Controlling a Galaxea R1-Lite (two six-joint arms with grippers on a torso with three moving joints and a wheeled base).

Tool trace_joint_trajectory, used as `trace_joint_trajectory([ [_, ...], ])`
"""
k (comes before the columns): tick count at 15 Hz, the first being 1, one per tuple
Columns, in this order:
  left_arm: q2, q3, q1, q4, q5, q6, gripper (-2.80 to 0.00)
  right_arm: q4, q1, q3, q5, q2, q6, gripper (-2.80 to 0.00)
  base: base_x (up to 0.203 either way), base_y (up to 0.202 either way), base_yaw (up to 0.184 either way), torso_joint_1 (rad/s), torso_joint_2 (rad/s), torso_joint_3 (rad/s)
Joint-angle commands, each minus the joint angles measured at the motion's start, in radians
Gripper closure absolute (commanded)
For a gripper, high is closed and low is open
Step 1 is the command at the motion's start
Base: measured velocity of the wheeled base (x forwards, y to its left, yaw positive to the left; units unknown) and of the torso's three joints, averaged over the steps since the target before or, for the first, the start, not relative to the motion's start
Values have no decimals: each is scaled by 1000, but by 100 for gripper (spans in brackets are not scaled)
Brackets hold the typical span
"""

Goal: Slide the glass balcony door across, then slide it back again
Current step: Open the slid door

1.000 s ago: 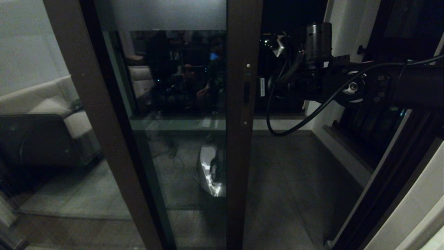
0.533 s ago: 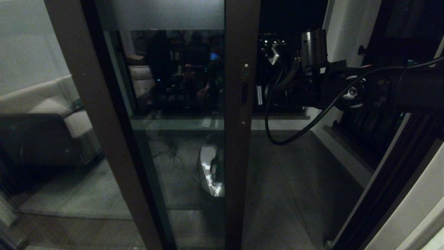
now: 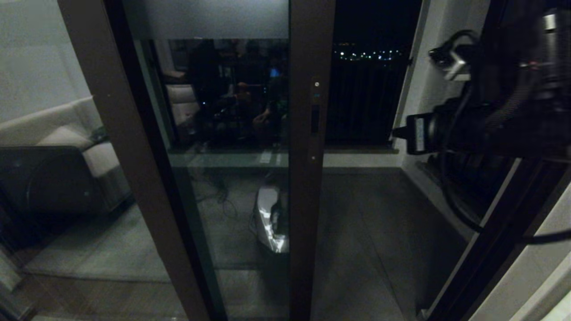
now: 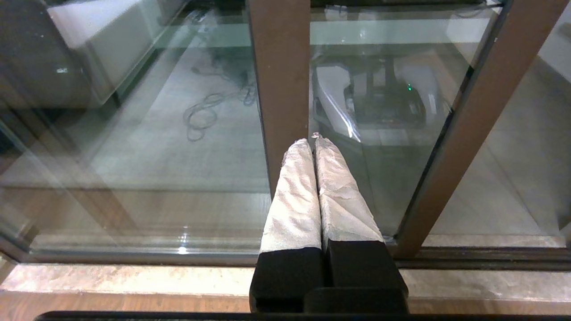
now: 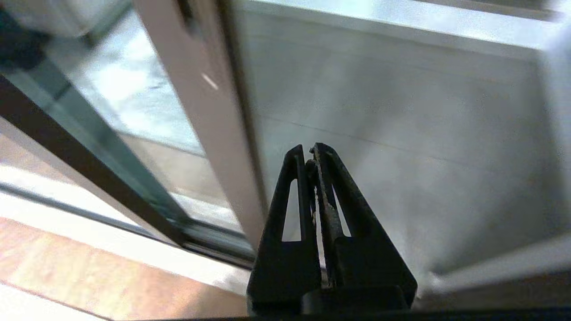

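Glass balcony door partly slid across; right gripper clenched empty beside its stile; left gripper clenched, parked low.

dark brown glass balcony door, frosted top band

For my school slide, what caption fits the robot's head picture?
Night view: glass balcony door part open, right gripper off its handle slot, by the wall.
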Motion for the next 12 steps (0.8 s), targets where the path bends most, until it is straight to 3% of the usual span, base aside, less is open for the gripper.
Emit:
trace_joint_trajectory([
  [1,1,0,0,0,0,0,0,66,-7,144,-34,-347,0,0,0,0,0,0,0,0],
  [5,1,0,0,2,0,0,0,314,-15,244,-143,-727,-26,0,0,0,0,0,0,0],
  [7,1,0,0,2,0,0,0,434,-49,260,-182,-891,-80,0,0,0,0,0,0,0],
  [10,1,0,0,2,0,0,0,520,-230,273,-191,-1081,-217,0,0,0,0,0,0,0],
  [12,1,0,0,2,0,0,0,544,-310,284,-145,-1194,-301,0,0,0,0,0,0,0],
])
